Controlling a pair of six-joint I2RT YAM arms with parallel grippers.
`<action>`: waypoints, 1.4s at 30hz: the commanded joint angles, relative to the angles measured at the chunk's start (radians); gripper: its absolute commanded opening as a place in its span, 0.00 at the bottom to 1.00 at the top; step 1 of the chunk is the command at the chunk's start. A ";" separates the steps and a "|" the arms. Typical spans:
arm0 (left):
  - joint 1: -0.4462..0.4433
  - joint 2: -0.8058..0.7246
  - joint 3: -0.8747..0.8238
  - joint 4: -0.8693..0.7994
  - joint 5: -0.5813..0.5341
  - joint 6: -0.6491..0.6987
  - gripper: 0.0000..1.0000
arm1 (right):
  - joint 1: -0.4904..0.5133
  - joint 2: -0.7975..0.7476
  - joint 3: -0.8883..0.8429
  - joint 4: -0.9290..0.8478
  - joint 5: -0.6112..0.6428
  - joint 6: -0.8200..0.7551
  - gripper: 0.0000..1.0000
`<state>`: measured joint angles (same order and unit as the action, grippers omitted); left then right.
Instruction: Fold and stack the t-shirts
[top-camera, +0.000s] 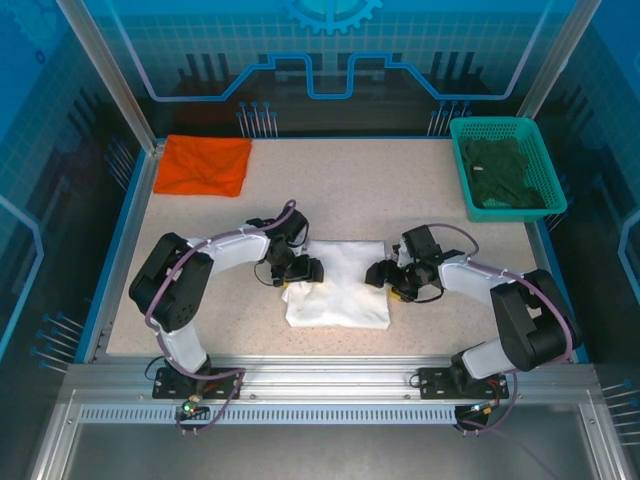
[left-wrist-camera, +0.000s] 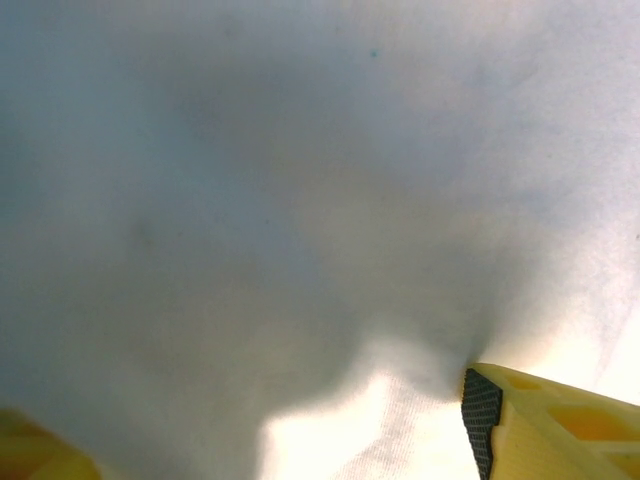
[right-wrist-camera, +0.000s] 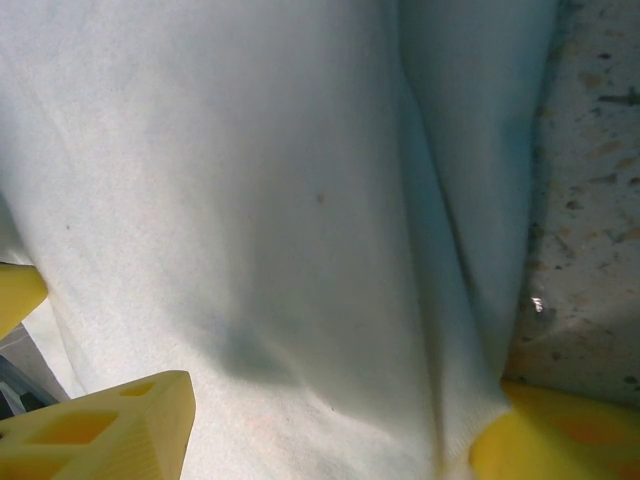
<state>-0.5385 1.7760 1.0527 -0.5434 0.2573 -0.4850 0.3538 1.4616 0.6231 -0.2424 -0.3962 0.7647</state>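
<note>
Yellow-fingered, the left gripper (top-camera: 305, 270) and the right gripper (top-camera: 378, 275) are sitting at opposite side edges of the folded white t-shirt (top-camera: 340, 290). Each one's jaws are standing apart with soft cloth lying between them. A speckled tabletop (top-camera: 420, 200) is spreading all around. Well beyond the right gripper, a green mesh basket (top-camera: 505, 125) is holding dark green cloth (top-camera: 505, 175). Well beyond the left gripper, the folded orange t-shirt (top-camera: 205, 165) is lying flat.

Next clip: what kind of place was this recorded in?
Probably a robot lab work cell, not a home: an aluminium frame with blue printed panels encloses a speckled table, with the left arm and right arm bolted at its near edge.
</note>
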 joint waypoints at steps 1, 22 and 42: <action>-0.020 0.029 0.022 0.032 -0.063 0.020 0.65 | 0.008 0.060 -0.011 0.049 -0.040 -0.022 0.72; -0.018 0.155 0.321 -0.088 -0.359 0.042 0.01 | -0.028 -0.200 0.105 -0.266 0.089 -0.014 0.72; 0.207 0.541 1.039 -0.272 -0.396 0.446 0.00 | 0.031 -0.590 0.239 -0.716 0.294 0.029 0.70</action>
<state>-0.3576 2.2551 1.9953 -0.7242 -0.1093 -0.1345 0.3729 0.9085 0.8192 -0.8326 -0.1436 0.8173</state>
